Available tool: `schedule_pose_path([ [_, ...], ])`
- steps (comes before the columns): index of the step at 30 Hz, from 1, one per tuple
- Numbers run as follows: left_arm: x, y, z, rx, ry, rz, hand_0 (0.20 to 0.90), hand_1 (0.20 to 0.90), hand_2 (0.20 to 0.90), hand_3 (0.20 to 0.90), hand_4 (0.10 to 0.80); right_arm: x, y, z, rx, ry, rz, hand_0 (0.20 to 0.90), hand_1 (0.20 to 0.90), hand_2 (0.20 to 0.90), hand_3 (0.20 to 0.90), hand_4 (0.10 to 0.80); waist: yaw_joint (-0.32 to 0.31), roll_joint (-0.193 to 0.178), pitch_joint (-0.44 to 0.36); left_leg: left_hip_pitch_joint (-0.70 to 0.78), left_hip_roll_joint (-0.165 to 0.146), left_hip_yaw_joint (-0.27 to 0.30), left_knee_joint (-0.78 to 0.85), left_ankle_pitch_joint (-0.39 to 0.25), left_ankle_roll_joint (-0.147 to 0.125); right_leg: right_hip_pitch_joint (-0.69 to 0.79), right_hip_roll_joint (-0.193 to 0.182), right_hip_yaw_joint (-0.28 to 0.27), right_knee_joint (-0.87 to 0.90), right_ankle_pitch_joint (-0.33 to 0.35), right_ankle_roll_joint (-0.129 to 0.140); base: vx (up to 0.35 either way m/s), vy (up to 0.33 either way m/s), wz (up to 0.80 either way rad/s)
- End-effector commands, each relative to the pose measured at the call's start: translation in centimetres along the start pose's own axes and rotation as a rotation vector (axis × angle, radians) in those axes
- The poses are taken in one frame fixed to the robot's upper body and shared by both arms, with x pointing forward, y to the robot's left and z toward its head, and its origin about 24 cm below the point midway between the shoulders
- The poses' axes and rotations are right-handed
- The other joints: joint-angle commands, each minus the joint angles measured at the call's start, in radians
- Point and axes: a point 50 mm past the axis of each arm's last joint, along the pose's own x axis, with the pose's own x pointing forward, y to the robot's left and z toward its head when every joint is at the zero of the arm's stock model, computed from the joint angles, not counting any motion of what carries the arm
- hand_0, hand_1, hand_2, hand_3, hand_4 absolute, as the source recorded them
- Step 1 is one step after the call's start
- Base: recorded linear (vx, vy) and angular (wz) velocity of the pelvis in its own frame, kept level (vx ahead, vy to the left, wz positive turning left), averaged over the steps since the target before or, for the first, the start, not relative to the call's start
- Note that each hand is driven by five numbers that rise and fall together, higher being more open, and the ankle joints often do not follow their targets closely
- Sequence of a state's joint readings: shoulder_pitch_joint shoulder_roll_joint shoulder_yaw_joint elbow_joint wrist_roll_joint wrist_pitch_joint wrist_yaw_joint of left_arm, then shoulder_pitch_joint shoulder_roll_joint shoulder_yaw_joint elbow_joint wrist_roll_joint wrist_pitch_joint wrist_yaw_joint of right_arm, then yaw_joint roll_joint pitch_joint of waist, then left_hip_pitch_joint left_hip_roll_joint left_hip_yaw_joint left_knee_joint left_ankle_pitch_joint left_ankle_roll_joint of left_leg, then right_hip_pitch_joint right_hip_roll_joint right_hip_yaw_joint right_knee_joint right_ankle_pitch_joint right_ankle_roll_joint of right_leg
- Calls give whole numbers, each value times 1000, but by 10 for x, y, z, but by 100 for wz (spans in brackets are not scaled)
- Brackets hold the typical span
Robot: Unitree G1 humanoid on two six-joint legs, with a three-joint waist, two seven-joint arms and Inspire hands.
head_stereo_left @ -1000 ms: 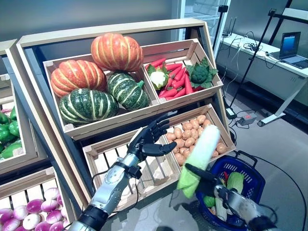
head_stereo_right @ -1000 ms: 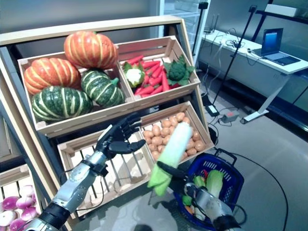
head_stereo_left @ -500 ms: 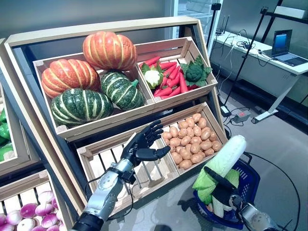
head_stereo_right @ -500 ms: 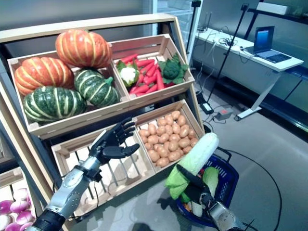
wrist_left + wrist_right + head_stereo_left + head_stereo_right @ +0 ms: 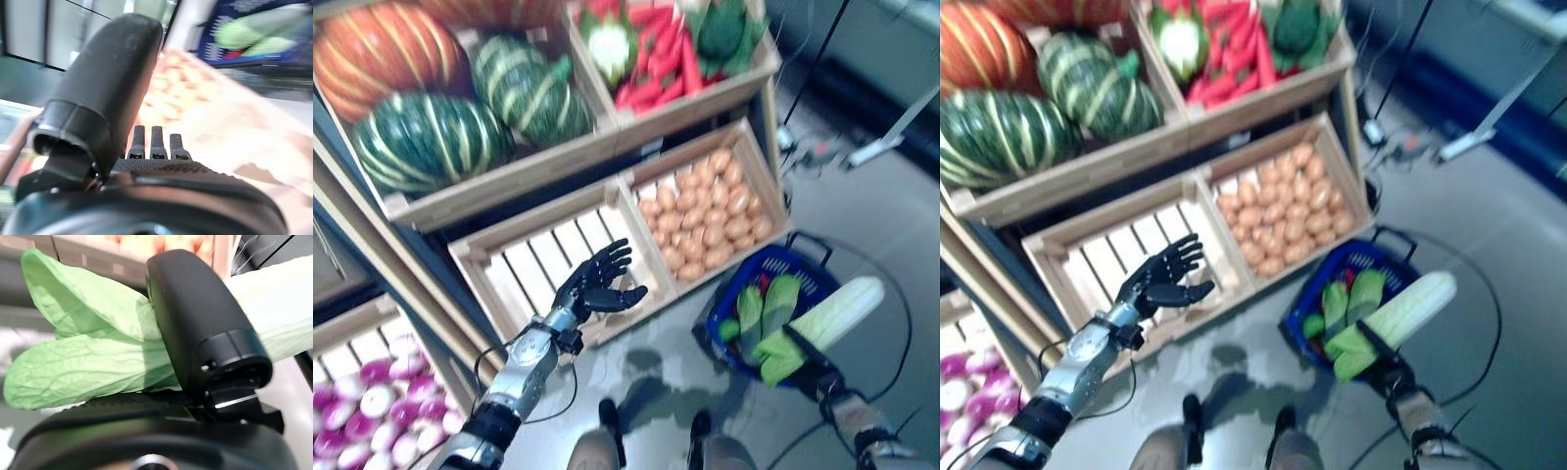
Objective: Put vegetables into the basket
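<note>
My right hand [image 5: 1383,364] has its fingers [image 5: 195,323] clamped on the cabbage [image 5: 822,318], a long pale one with green leaves at the near end, and right now it hangs slantwise over the near rim of the blue basket [image 5: 729,294] on the floor. The white end juts out well past the rim on the far right side, so this is not a drop yet. The leafy end is just above the greens [image 5: 766,302] already lying inside.

My left hand [image 5: 594,284] floats in front of the empty slatted crate [image 5: 533,264], fingers spread and straight, holding nothing. It has no job here; best it stays clear.

Now, doing this well: I'd judge the cabbage needs swinging so its length lines up with the long way of the basket, then lowering leaf-end first until it rests on the greens before the fingers let go. Release it from up here and the heavy white end could tip it over the rim onto the floor. The basket handle [image 5: 813,245] looks folded toward the potatoes [image 5: 705,220] in their crate, though the view is blurred and I can't be sure it's out of the path. Keep the grip firm; those leaves are soft and could slide.
</note>
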State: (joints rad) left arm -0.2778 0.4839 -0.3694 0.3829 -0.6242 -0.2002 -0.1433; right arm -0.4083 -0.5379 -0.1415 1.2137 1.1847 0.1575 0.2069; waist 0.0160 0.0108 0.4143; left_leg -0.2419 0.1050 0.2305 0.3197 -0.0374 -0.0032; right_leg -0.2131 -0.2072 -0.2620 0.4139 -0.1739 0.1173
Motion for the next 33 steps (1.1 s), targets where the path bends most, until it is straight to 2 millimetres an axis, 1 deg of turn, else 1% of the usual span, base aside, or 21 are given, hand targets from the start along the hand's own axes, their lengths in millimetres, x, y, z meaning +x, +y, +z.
schedule_pose_path([
  [1, 5, -8, 39, -25, -245, 7, 900, 900, 900, 900, 800, -4, 27, 68, -99, -231, 63, 300, 300, 300, 300, 400, 22, 14, 4, -93, -8, -50, 308, -267, 3, -99, -54, -16, 194, -32, -62, -118, 24, 13],
  [3, 5, -8, 40, -40, -247, 14, 900, 900, 900, 900, 800, -5, 33, 80, -185, -254, 55, 300, 300, 300, 300, 400, 25, 20, 25, -160, -7, -62, 405, -309, 17, -167, -83, -10, 302, -68, -69, -134, -2, 21],
  [4, 5, -7, 40, -46, -246, 19, 900, 900, 900, 900, 800, -6, 35, 84, -219, -260, 45, 300, 300, 300, 300, 400, 24, 21, 28, -182, -7, -63, 434, -321, 20, -189, -90, -7, 332, -80, -71, -98, -17, 25],
  [6, 4, -7, 40, -52, -251, 17, 900, 900, 900, 900, 800, -10, 37, 99, -288, -282, 20, 300, 300, 300, 300, 400, 25, 28, 47, -241, -8, -70, 518, -355, 28, -250, -105, 3, 420, -113, -79, -94, -31, 18],
  [8, 4, -7, 40, -58, -252, 14, 900, 900, 900, 900, 800, -12, 39, 107, -353, -288, 0, 300, 300, 300, 300, 400, 25, 33, 54, -285, -9, -77, 576, -375, 29, -293, -109, 16, 471, -130, -84, -89, -38, 10],
  [11, 6, -10, 42, -59, -260, -10, 900, 900, 900, 900, 800, -16, 50, 125, -432, -314, -9, 300, 300, 300, 300, 400, 23, 43, 70, -357, -10, -90, 666, -405, 30, -364, -114, 29, 549, -158, -93, -98, -32, 14],
  [15, 7, -16, 45, -53, -273, -36, 900, 900, 900, 900, 800, -19, 63, 139, -512, -338, -6, 300, 300, 300, 300, 400, 22, 53, 82, -433, -11, -101, 756, -434, 35, -445, -117, 49, 619, -178, -101, -73, -11, 8],
  [16, 7, -16, 46, -55, -278, -37, 900, 900, 900, 900, 800, -22, 68, 146, -532, -345, 4, 408, 408, 408, 408, 472, 21, 54, 85, -457, -11, -107, 787, -444, 38, -469, -115, 56, 640, -186, -105, -80, -8, 2],
  [17, 7, -15, 47, -57, -281, -33, 900, 900, 900, 900, 800, -23, 71, 150, -543, -358, -7, 900, 900, 900, 900, 800, 19, 56, 88, -477, -10, -109, 810, -451, 38, -490, -112, 61, 658, -192, -107, -94, -3, 2],
  [18, 7, -15, 48, -61, -286, -25, 900, 900, 900, 900, 800, -24, 76, 154, -545, -376, -18, 900, 900, 900, 900, 800, 16, 57, 88, -502, -10, -112, 835, -459, 40, -514, -106, 69, 676, -199, -109, -71, 2, 4],
  [21, 7, -12, 51, -70, -298, -12, 900, 900, 900, 900, 800, -24, 83, 157, -526, -394, -23, 900, 900, 900, 900, 800, 11, 57, 88, -532, -5, -114, 860, -465, 42, -552, -95, 80, 704, -206, -111, -58, 4, 0],
  [23, 7, -12, 52, -72, -302, -12, 900, 900, 900, 900, 800, -24, 82, 157, -518, -394, -22, 900, 900, 900, 900, 800, 10, 56, 87, -534, -6, -115, 860, -465, 41, -555, -91, 82, 707, -206, -109, -27, 0, -5],
  [28, 6, -14, 52, -72, -308, -15, 900, 900, 900, 900, 800, -26, 73, 158, -487, -393, -51, 900, 900, 900, 900, 800, 10, 55, 85, -520, -7, -115, 843, -458, 37, -544, -85, 77, 695, -201, -106, -7, -2, -2],
  [30, 4, -10, 51, -71, -307, -6, 900, 900, 900, 900, 800, -27, 65, 158, -460, -391, -66, 900, 900, 900, 900, 800, 10, 53, 82, -496, -4, -113, 814, -447, 34, -521, -82, 71, 674, -193, -103, 0, 0, 0],
  [33, 2, -7, 51, -67, -305, -6, 900, 900, 900, 900, 800, -27, 57, 153, -457, -377, -74, 900, 900, 900, 900, 800, 9, 49, 76, -452, 1, -106, 765, -431, 28, -480, -78, 65, 636, -179, -98, 26, -8, 0],
])
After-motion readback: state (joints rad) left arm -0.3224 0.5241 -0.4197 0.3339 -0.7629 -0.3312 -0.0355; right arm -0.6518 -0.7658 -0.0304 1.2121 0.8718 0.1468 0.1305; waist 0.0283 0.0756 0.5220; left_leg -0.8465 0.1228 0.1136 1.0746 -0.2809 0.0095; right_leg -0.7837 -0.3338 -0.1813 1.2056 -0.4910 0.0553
